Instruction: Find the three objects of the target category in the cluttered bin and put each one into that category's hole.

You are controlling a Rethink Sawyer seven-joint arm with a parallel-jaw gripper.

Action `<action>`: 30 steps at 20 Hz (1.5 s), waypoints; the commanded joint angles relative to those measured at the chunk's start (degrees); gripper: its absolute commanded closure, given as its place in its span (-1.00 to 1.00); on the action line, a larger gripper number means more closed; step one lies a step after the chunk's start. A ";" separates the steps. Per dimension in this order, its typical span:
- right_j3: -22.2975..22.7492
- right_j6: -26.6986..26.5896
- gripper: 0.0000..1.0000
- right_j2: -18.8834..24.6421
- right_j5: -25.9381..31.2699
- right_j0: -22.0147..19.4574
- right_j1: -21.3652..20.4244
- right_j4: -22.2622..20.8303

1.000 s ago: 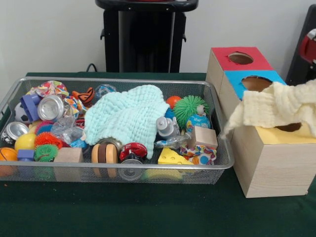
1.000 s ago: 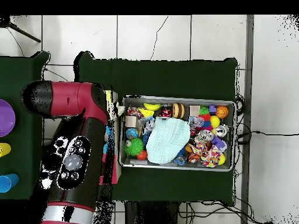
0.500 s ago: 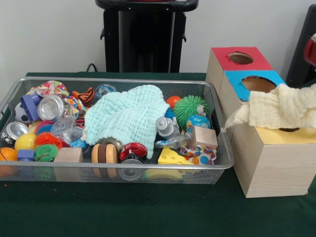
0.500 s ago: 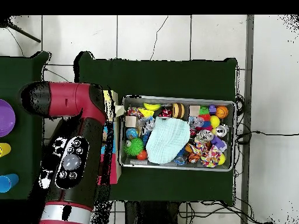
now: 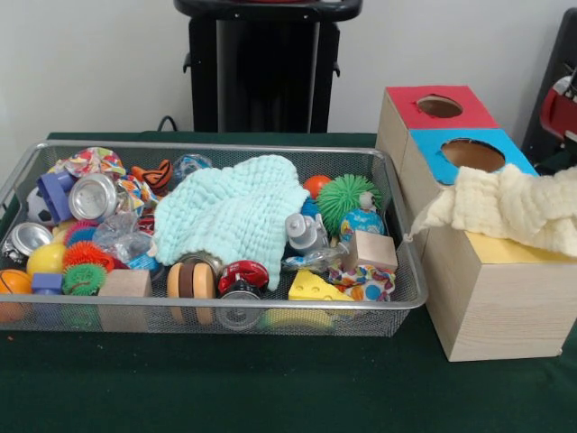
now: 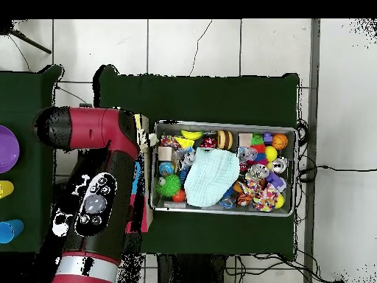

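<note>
Showing the placing step: a pale yellow crinkled muslin cloth (image 5: 514, 206) lies draped over the yellow-topped wooden box (image 5: 505, 298), covering that box's hole and trailing one corner toward the wire-mesh metal bin (image 5: 225, 316). The yellow-topped box is the nearest of three joined boxes; behind it stand the blue-topped box (image 5: 424, 149) and the red-topped box (image 5: 406, 104), each with an open round hole. In the overhead view the red and black robot arm (image 6: 96, 191) hangs above the boxes and hides them; the end effector itself shows in neither view, so whether it is spread or pinching the cloth cannot be told. The cloth appears bunched on the box's top rather than dropped through, so the step reads as unfinished: the next move probably calls for pushing or feeding the fabric down into the hole until none rests on the lid. In the bin, a larger mint-green muslin cloth (image 5: 230, 212) sprawls over the toys, between a silver metal tin (image 5: 93, 196) and a green spiky rubber ball (image 5: 347, 197); it is likely the next item of the same category.
</note>
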 commanded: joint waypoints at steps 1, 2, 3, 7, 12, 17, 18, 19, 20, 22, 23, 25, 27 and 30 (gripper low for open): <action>6.74 8.47 1.00 1.48 -3.67 -1.92 2.35 -1.79; 7.10 8.22 1.00 1.44 -3.62 -1.95 2.00 -1.82; 7.50 8.05 1.00 1.53 -3.72 -2.00 1.74 -1.78; 9.89 7.01 1.00 2.02 -4.94 -2.33 0.29 -1.74; 14.66 6.01 1.00 1.00 -5.93 -1.84 -2.26 -2.91; 19.01 5.76 1.00 1.06 -8.27 -1.31 -4.34 -2.99; 19.56 5.93 1.00 0.81 -8.44 -1.06 -4.63 -3.10; 19.96 5.75 1.00 0.84 -8.85 -1.05 -4.74 -3.21; 20.77 5.36 1.00 1.18 -9.86 -1.34 -4.85 -3.24; 21.75 5.17 1.00 1.63 -11.79 -1.69 -4.52 -3.25; 22.34 5.08 1.00 1.82 -13.01 -1.91 -4.29 -3.31; 22.72 4.57 1.00 2.17 -15.33 -2.46 -3.43 -3.67; 22.48 4.36 1.00 2.72 -17.02 -2.95 -2.50 -3.54; 20.83 5.65 1.00 2.07 -17.68 -2.50 -0.51 -3.17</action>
